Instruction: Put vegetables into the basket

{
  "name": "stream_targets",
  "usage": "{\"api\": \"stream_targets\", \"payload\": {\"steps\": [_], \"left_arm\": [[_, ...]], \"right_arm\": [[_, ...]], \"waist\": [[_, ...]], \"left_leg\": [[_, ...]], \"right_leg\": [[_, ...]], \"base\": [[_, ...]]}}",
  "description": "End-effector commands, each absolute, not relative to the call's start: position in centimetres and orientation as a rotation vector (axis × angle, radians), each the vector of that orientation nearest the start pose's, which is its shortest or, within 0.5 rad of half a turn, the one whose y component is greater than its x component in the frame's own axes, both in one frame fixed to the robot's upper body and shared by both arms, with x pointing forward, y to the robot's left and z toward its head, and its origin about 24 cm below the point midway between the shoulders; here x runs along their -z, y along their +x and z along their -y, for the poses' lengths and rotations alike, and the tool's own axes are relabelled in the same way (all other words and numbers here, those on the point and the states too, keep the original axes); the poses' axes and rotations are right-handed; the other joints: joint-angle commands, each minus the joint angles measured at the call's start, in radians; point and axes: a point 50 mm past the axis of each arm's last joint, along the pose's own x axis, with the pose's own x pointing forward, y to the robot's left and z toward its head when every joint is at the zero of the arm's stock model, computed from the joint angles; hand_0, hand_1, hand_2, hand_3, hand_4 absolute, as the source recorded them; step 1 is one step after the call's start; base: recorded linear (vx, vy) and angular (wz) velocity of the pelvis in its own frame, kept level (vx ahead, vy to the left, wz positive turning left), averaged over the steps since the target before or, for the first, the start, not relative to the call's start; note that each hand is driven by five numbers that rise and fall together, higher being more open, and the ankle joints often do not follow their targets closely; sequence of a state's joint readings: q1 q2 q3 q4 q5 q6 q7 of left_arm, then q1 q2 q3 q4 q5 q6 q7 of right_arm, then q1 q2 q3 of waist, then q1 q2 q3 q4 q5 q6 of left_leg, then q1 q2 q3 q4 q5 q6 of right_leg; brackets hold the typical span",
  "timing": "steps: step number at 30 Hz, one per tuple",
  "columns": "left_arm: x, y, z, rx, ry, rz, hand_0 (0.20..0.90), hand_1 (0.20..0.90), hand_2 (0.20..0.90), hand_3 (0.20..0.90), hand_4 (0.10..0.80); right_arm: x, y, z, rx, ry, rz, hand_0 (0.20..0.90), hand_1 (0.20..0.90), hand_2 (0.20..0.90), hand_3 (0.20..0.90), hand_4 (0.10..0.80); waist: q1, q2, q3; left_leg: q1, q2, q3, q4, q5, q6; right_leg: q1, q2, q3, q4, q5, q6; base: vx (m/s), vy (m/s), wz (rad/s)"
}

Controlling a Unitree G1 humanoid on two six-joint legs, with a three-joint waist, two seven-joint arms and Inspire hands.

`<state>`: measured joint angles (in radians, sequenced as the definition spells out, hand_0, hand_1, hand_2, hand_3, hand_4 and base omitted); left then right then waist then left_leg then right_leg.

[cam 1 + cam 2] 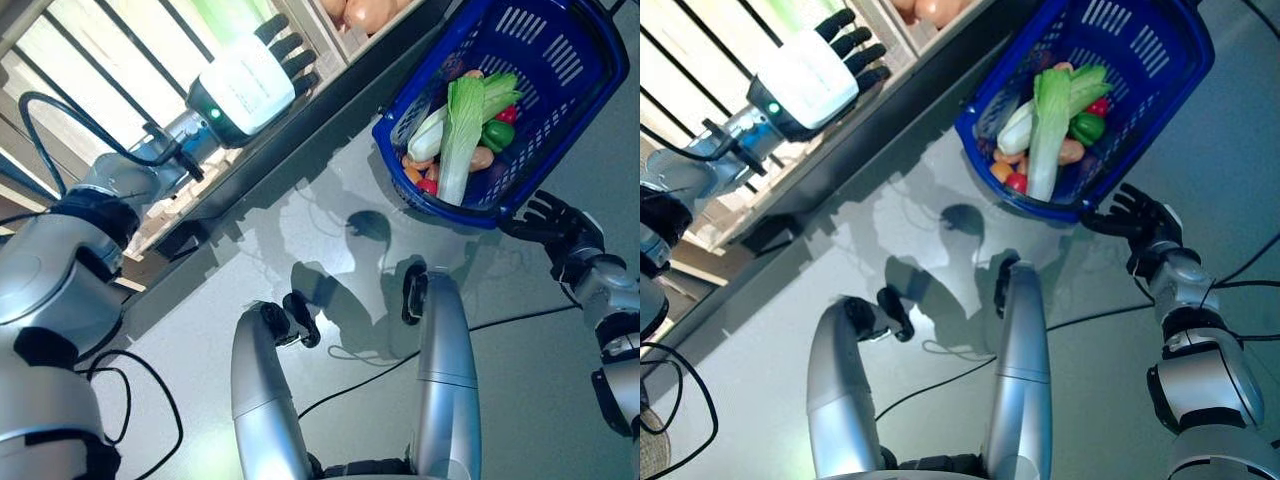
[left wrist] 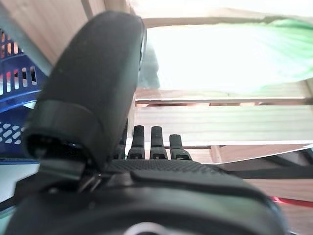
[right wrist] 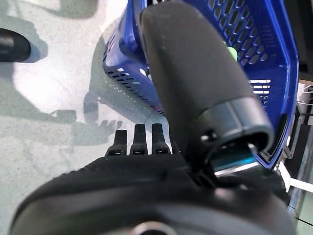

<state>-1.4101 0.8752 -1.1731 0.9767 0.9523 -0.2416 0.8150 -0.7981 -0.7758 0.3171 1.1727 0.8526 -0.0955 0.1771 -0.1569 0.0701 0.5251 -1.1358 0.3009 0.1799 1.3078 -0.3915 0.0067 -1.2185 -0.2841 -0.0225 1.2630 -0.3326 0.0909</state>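
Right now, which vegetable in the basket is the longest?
The pale green cabbage, lying lengthwise across the blue basket, over the smaller green pepper and red pieces.

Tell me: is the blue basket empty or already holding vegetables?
Holding vegetables. The blue basket contains a long pale-green leafy cabbage, a green pepper and red and orange pieces beneath.

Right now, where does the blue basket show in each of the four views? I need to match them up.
Left eye view: blue basket at upper right, on the floor, vegetables inside.
Right eye view: upper middle-right, same contents.
Left wrist view: only a slice of blue mesh wall at the left edge, behind the thumb.
Right wrist view: upper half, past the thumb.
Shared landmark: the long pale green cabbage lying in it, seen in both eye views.
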Motion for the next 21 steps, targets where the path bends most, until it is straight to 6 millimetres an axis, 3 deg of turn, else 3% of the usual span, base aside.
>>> {"api": "stream_targets", "payload": {"steps": [1,5,10,14,21], "left_arm": [[-35.8,37.7,-21.0,-0.464,2.283,1.158,0.900,0.900,0.900,0.900,0.800],[-36.0,38.0,-21.1,-0.455,2.309,1.061,0.900,0.900,0.900,0.900,0.800],[-36.7,38.9,-23.2,-0.518,2.286,0.611,0.900,0.900,0.900,0.900,0.800],[-36.4,39.2,-24.6,-0.512,2.277,0.370,0.900,0.900,0.900,0.900,0.800],[-35.4,39.5,-26.3,-0.482,2.241,0.166,0.900,0.900,0.900,0.900,0.800]], "right_arm": [[-11.9,33.6,36.7,0.328,0.040,-0.102,0.900,0.900,0.900,0.900,0.800],[-12.1,33.5,36.9,0.330,0.057,-0.094,0.900,0.900,0.900,0.900,0.800],[-12.5,33.3,37.2,0.334,0.093,-0.066,0.900,0.900,0.900,0.900,0.800],[-12.9,33.1,37.8,0.344,0.116,-0.049,0.900,0.900,0.900,0.900,0.800],[-13.4,32.9,38.3,0.363,0.123,-0.037,0.900,0.900,0.900,0.900,0.800]], "waist": [[-0.009,-0.036,-0.005],[-0.014,-0.035,-0.005],[-0.020,-0.034,-0.005],[-0.023,-0.036,-0.005],[-0.027,-0.041,-0.005]], "left_leg": [[-0.011,0.039,-0.073,0.031,-0.093,-0.122],[-0.047,0.043,-0.079,0.060,-0.098,-0.120],[-0.098,0.049,-0.088,0.091,-0.099,-0.112],[-0.113,0.052,-0.091,0.103,-0.100,-0.108],[-0.099,0.052,-0.085,0.091,-0.094,-0.102]], "right_leg": [[0.048,-0.061,0.041,-0.137,0.117,0.072],[0.012,-0.061,0.049,-0.112,0.115,0.071],[-0.034,-0.060,0.057,-0.087,0.114,0.067],[-0.051,-0.061,0.055,-0.075,0.111,0.061],[-0.039,-0.061,0.046,-0.084,0.112,0.055]], "base": [[0.009,-0.002,-0.04],[0.005,-0.001,-0.04],[0.001,-0.002,-0.02],[0.000,0.000,0.00],[-0.002,-0.001,-0.02]]}}
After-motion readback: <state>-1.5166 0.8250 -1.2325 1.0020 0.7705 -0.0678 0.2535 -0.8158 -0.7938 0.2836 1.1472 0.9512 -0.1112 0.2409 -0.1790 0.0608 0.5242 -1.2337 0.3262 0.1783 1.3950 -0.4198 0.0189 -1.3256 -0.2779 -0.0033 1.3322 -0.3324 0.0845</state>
